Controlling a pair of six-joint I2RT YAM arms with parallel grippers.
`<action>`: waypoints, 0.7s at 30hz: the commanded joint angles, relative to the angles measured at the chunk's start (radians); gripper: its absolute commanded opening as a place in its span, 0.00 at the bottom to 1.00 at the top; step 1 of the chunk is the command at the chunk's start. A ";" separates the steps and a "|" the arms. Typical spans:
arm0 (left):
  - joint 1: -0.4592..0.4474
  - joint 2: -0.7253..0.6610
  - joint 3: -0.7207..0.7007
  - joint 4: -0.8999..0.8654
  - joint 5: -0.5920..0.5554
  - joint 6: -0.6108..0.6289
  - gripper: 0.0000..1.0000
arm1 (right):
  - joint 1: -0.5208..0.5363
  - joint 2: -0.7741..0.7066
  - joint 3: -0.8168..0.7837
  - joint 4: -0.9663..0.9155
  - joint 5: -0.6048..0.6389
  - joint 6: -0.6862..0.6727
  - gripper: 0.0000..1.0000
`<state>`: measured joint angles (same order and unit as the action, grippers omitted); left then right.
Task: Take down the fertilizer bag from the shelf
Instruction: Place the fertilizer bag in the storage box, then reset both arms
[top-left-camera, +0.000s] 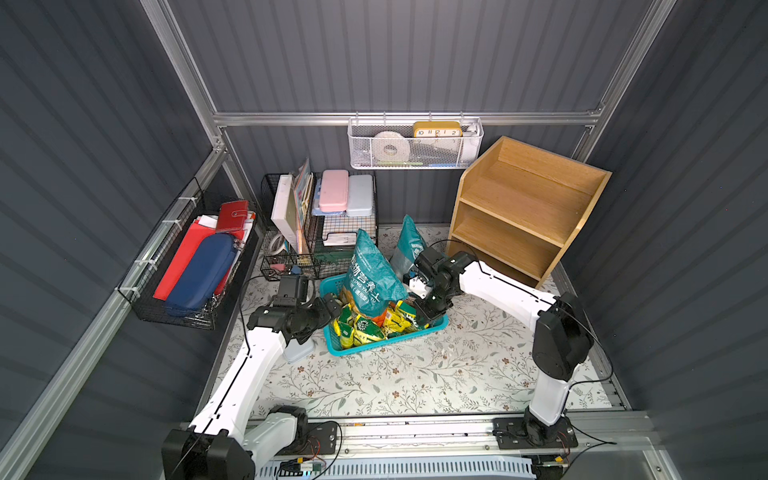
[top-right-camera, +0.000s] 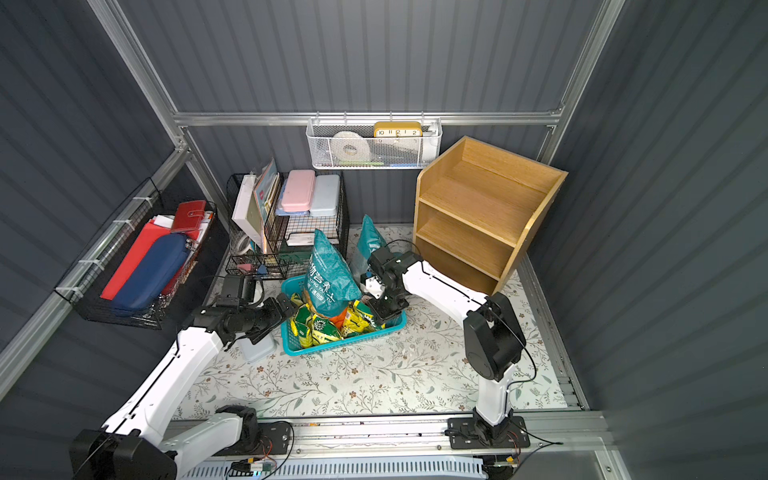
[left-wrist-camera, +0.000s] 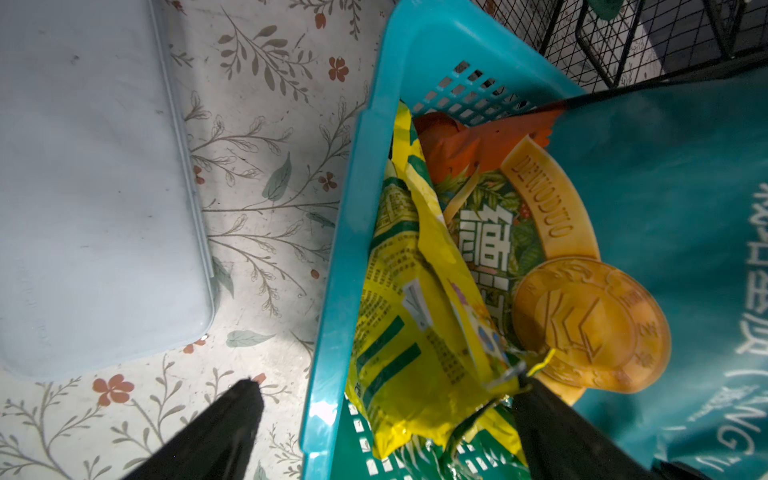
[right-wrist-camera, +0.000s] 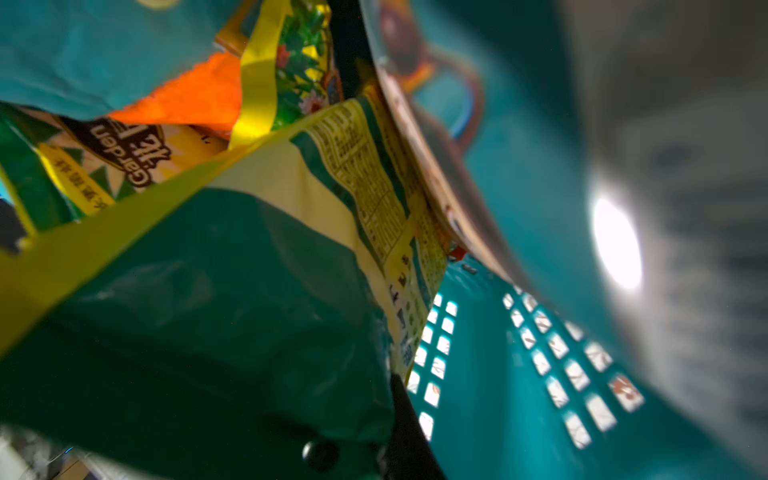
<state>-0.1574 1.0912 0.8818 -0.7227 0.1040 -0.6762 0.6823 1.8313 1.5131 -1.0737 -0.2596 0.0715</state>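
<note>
Wrist views alone show left pincer (left-wrist-camera: 386, 380) gaping astride basket rim (left-wrist-camera: 332, 291), right pincer (right-wrist-camera: 374, 424) seemingly pinching fertilizer bag (right-wrist-camera: 216, 291).

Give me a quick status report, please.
Left tool open, straddling teal basket wall. Right tool shut on green-yellow fertilizer bag inside basket. Shelf tiers bare. Tall teal bag crowds basket.

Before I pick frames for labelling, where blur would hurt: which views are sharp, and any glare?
Right wrist: mostly blurred, with a white glare spot beside the teal basket; only the yellow bag and the packet behind it have readable print. Left wrist: sharp on the basket. Both top views: sharp, table evenly lit, walls dim.
</note>
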 joint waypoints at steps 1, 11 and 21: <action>-0.002 -0.003 0.023 -0.014 -0.019 0.026 0.99 | 0.010 -0.056 -0.101 0.127 0.274 0.022 0.19; -0.002 -0.035 0.021 0.016 -0.066 0.195 0.99 | -0.047 -0.668 -0.549 0.722 0.556 0.038 0.72; -0.002 -0.057 -0.207 0.472 -0.315 0.698 0.99 | -0.327 -0.976 -1.110 1.227 0.783 0.007 0.71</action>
<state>-0.1612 0.9909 0.7277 -0.4118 -0.0948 -0.2100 0.3943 0.8906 0.4717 -0.0631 0.4507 0.1375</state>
